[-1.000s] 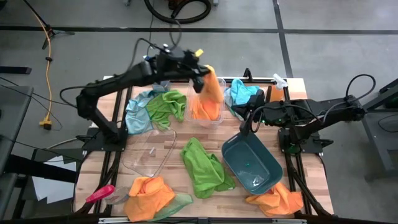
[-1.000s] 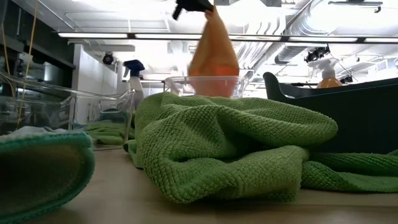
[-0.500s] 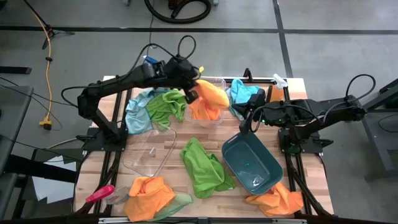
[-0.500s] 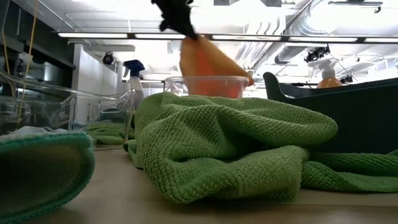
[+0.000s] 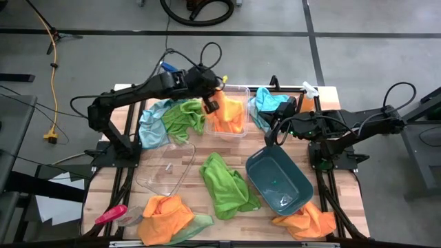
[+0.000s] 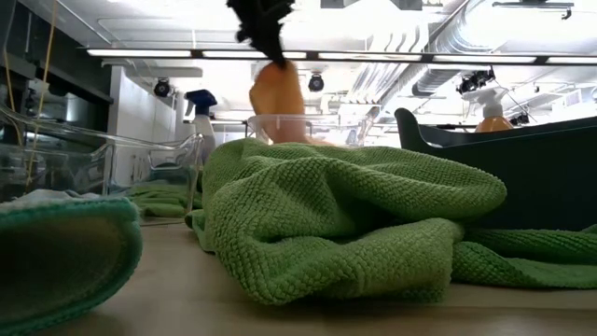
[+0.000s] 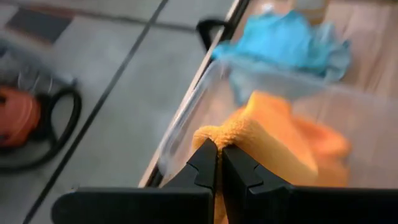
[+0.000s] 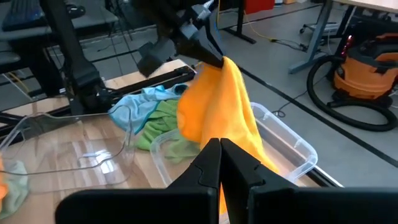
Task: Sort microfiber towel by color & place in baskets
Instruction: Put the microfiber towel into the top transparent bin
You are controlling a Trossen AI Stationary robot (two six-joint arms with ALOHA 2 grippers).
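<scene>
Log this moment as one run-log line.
left end effector: shut on orange towel, lowering it into clear tub | right end effector: shut, empty, by teal basin | stage: placing

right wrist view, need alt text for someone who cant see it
A dark left gripper holds a bright orange fuzzy cloth hanging over a clear rectangular plastic tub on a wooden table. Light blue cloth and lime green cloth lie behind.

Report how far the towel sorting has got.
Barely started. Done: nothing clearly finished; the teal basin and shallow dish hold no towels. In hand: the left hand, shut on an orange towel, has it hanging into the clear tub. Left: green, blue and orange towels on the table. The right hand waits, shut.
</scene>
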